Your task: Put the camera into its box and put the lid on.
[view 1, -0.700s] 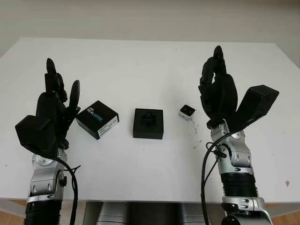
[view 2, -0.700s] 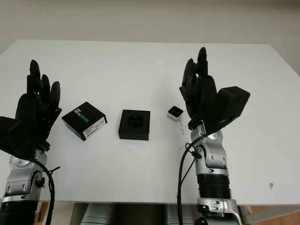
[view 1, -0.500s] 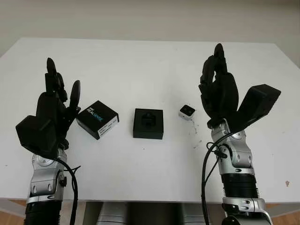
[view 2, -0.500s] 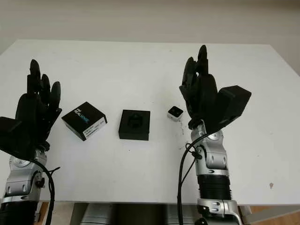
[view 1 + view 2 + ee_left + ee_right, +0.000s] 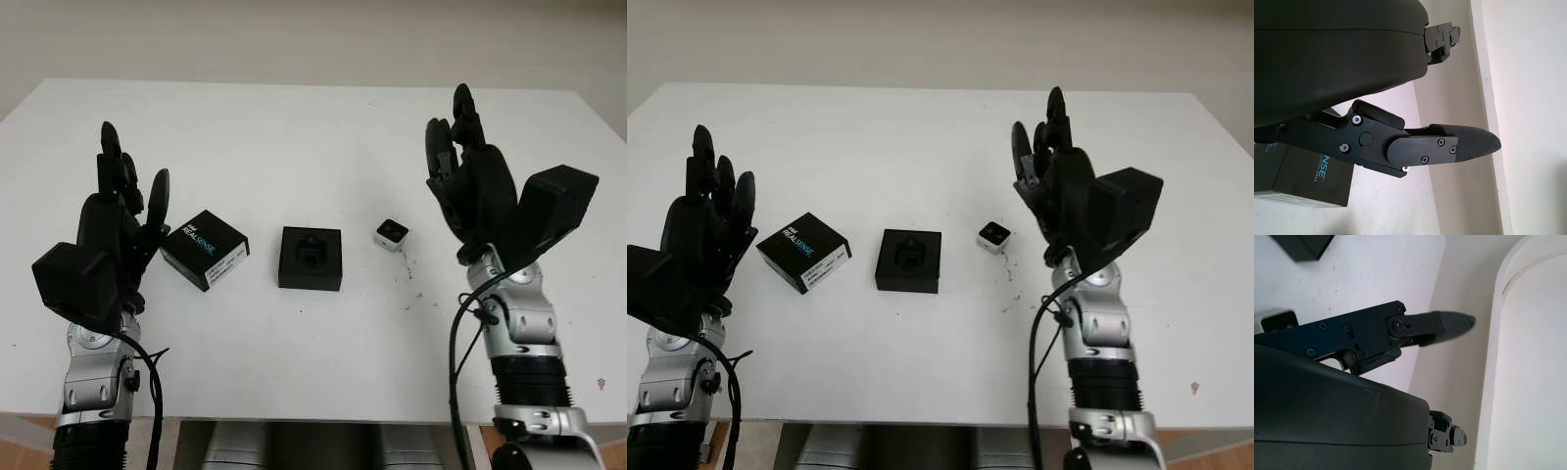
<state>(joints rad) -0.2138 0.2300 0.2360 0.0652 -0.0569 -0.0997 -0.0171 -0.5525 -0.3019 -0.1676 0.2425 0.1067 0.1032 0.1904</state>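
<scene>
A small silver camera [image 5: 391, 234] with a dark lens face lies on the white table [image 5: 294, 137], right of centre. The black open box base [image 5: 311, 258] with a moulded insert sits at the centre. The black lid [image 5: 204, 249], printed with blue lettering, lies to its left; a corner of the lid [image 5: 1300, 178] also appears in the left wrist view. My left hand [image 5: 118, 211] is raised upright just left of the lid, open and holding nothing. My right hand [image 5: 465, 171] is raised upright to the right of the camera, open and empty.
The table's front edge [image 5: 313, 416] runs beneath both forearms. A pale wall [image 5: 313, 39] stands behind the table's far edge. Small dark specks [image 5: 407, 279] mark the surface near the camera.
My right hand and forearm have shifted to the right, away from the camera. The left hand, lid, box and camera have stayed where they were.
</scene>
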